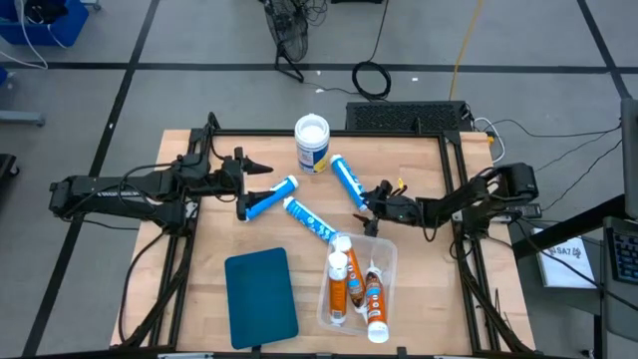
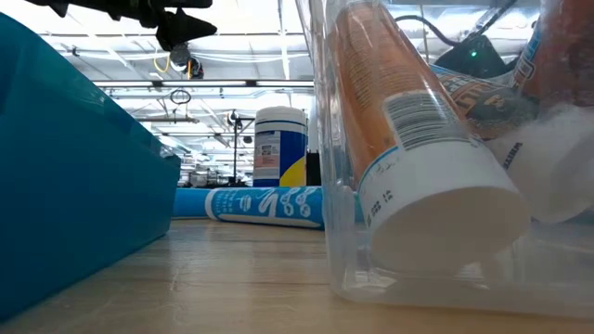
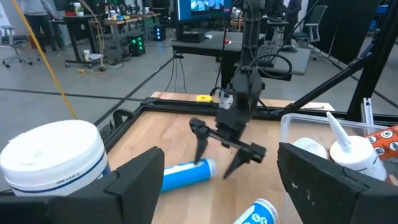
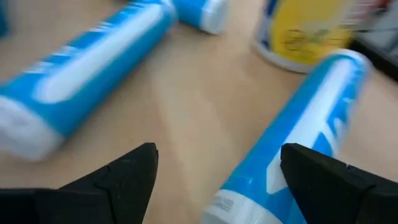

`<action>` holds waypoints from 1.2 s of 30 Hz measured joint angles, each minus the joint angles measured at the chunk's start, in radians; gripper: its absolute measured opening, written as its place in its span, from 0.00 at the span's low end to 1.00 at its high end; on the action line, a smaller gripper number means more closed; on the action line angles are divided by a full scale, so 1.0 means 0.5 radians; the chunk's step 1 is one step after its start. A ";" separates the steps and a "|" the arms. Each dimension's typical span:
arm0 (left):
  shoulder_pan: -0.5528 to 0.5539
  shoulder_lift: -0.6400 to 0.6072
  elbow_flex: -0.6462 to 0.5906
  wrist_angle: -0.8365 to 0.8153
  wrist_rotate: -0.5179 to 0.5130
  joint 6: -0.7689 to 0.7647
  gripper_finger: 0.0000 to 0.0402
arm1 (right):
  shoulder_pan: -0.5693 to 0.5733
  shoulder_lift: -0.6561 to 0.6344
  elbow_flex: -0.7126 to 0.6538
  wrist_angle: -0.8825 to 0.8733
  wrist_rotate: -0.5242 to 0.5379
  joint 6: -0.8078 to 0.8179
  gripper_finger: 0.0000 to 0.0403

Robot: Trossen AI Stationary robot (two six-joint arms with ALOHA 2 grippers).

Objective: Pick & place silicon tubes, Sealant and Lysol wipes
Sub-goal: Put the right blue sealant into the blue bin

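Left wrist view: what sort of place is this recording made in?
Most likely a robotics lab or workshop, not a home. The wooden table stands on a grey tiled floor strung with cables, and beyond it the left wrist view shows desks with lit electronics, a monitor and office chairs.

Stood on a grey floor [image 1: 199, 40] crossed by dark tape lines [image 1: 120, 95], cables [image 1: 371, 78] coiled behind. Showed desks [image 3: 93, 25], a lit monitor [image 3: 202, 7], ceiling lights [image 2: 223, 37] beyond.

Table [image 1: 419, 289] pale matt wood; bin [image 1: 387, 261] clear glossy plastic; blue tubes [image 1: 347, 181] smooth, glossy.
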 joint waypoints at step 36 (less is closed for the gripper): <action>-0.001 0.001 0.000 -0.033 0.001 0.018 0.76 | -0.382 -0.020 -0.002 -0.134 -0.021 0.138 0.79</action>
